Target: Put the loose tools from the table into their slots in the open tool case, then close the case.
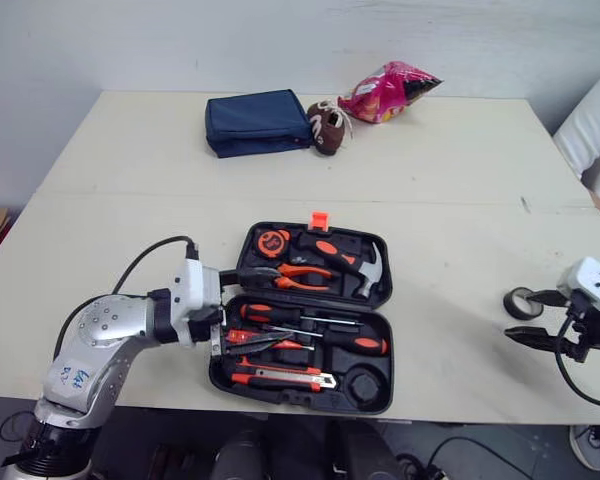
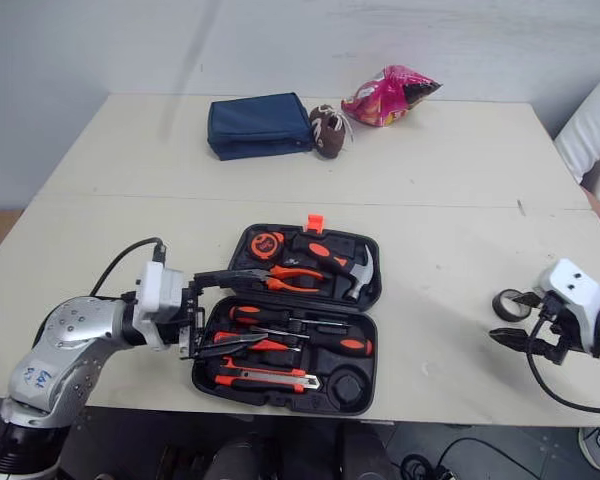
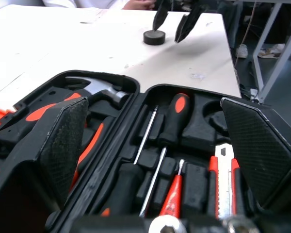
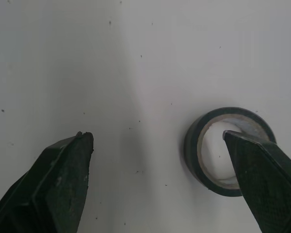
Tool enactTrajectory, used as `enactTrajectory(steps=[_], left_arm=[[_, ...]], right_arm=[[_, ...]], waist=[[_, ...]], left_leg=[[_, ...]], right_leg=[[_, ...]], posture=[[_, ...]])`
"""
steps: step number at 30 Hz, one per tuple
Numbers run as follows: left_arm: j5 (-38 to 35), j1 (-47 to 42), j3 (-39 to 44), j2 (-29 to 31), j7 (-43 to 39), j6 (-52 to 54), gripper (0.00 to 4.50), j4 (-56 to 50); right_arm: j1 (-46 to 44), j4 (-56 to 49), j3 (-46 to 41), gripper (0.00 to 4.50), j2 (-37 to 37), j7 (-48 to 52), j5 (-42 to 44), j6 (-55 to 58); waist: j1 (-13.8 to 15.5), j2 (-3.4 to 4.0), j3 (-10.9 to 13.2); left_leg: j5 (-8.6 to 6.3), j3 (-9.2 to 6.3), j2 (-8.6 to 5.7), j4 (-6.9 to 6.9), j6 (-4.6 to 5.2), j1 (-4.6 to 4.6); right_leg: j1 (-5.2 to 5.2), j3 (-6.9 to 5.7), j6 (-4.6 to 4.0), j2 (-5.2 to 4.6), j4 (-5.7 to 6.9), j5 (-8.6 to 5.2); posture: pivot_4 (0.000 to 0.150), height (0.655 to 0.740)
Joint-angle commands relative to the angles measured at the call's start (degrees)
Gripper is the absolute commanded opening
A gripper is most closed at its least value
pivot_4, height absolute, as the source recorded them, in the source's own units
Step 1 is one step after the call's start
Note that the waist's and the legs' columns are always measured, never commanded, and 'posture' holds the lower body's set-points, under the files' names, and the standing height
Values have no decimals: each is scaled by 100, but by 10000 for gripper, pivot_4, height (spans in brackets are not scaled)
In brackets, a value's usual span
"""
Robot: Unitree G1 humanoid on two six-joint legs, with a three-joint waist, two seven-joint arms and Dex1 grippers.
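R tool (image 4: 156, 135) splayed, low (at tape (image 4: 191, 150))

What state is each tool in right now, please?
Left tool: open, empty, over the open tool case.
Right tool: open, empty, by the tape roll.

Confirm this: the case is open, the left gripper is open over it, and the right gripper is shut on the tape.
Wrong on the right gripper: it is open, one finger over the tape, which lies loose on the table, as the right wrist view shows. The case is open, the left gripper open over it.
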Motion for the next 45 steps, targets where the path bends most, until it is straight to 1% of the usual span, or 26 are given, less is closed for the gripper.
enactTrajectory(steps=[1,2,5,7,8,9,10,11,12,13,14,17,20,22,25,27,29,30,34,40,45], left_arm=[[-133,35,88,45,36,66,44388,-252],[-129,37,91,50,33,77,44388,-261],[-110,33,94,89,21,93,45000,-338],[-141,38,116,109,16,106,45000,-399],[-153,42,126,118,6,109,45000,-412],[-157,44,131,124,-3,110,45000,-415],[-150,42,131,134,-32,91,45000,-406],[-112,32,125,142,-64,39,45000,-386],[-84,19,121,141,-95,-17,45000,-363],[-76,8,122,130,-136,-83,45000,-327],[-75,2,123,121,-162,-127,45000,-301],[-142,-56,135,189,-362,-189,45000,-234],[-276,-115,109,445,-654,33,45000,-254],[-302,-153,123,498,-722,16,45000,-223],[-245,-110,125,567,-815,-40,45000,-164],[-186,-57,116,591,-855,-75,45000,-148],[-188,42,94,581,-807,-37,45000,-250],[-200,76,87,580,-786,-16,45000,-299],[-197,193,105,614,-769,-12,45000,-390],[-220,200,163,694,-744,17,45000,-393],[-250,281,229,777,-750,73,45000,-430]], right_arm=[[-416,501,188,45000,70,15,-321,-265],[-535,633,246,45000,117,-2,-373,-282],[-872,1081,482,37410,201,-36,-690,-646],[-987,1214,483,27908,230,9,-738,-834],[-1021,1251,472,21829,237,37,-746,-929],[-1046,1281,463,17585,244,58,-752,-990],[-1053,1188,407,11406,221,211,-653,-1047],[-1047,1056,345,7849,203,384,-531,-1107],[-1033,923,292,2946,192,516,-428,-1130],[-1006,777,262,489,179,613,-377,-1180],[-986,695,250,489,175,657,-366,-1212],[-857,-549,213,489,162,1100,134,-931],[-826,-1576,277,489,320,1310,680,-544],[-765,-2339,539,489,389,1474,887,-471],[-851,-3298,921,489,619,1419,1247,-75],[-965,-3674,1136,489,750,1355,1360,144],[-1241,-4094,1719,489,1119,1240,1277,304],[-1345,-4206,1920,489,1273,1189,1227,334],[-1322,-4317,2546,489,1330,1319,903,396],[-1230,-4078,2939,489,1293,1270,375,287],[-985,-3720,3079,489,844,1192,-473,-41]], waist=[[1,3,1],[-2,1,2],[-6,0,3],[-6,1,3],[-5,1,3],[-5,1,3],[-5,1,3],[-4,1,3],[-5,1,3],[-9,1,3],[-14,1,3],[-15,2,3],[-16,4,4],[-3,4,4],[4,1,6],[7,1,6],[1,0,6],[-12,-3,7],[2,-5,8],[1,-8,8],[1,-9,7]], left_leg=[[2,0,-2,3,4,-4],[2,1,-2,7,4,-4],[2,0,-1,21,5,-8],[2,0,0,22,5,-9],[2,0,1,22,5,-8],[2,0,0,22,5,-9],[2,0,0,23,5,-9],[2,0,0,24,5,-10],[2,0,1,25,5,-10],[2,-1,1,25,5,-10],[2,-1,1,24,5,-10],[2,-1,3,24,4,-10],[1,-3,7,24,2,-11],[0,-10,7,23,1,-14],[-2,-20,6,23,2,-24],[-2,-31,4,29,3,-40],[-4,-36,4,44,6,-57],[-5,-39,5,48,8,-59],[-8,-42,5,51,12,-60],[-17,-46,0,66,27,-68],[-16,-46,0,66,27,-66]], right_leg=[[-2,0,0,-2,0,0],[-2,0,0,-2,0,0],[0,0,2,-2,3,1],[0,0,2,-1,3,1],[1,0,2,0,3,1],[1,0,2,0,3,1],[1,0,3,0,3,1],[0,0,3,-1,3,1],[0,0,3,0,4,1],[0,0,3,0,4,2],[0,0,3,0,4,2],[-2,-1,3,2,7,1],[-3,-1,3,5,10,1],[-3,-5,3,3,7,1],[-4,-13,2,0,-1,1],[-10,-21,3,-4,-2,1],[-23,-26,3,-7,4,2],[-23,-27,3,-7,7,2],[-23,-30,1,-8,8,1],[-19,-35,2,-18,6,1],[-19,-37,2,-16,6,1]], posture=[[1500,7400],[1500,7400],[1500,7400],[1500,7400],[1500,7400],[1500,7400],[1500,7400],[1500,7400],[1500,7400],[1500,7400],[1500,7400],[1500,7400],[1500,7400],[1500,7400],[1500,7400],[1500,7400],[1500,7400],[1500,7400],[1500,7400],[1500,7400],[1500,7400]])
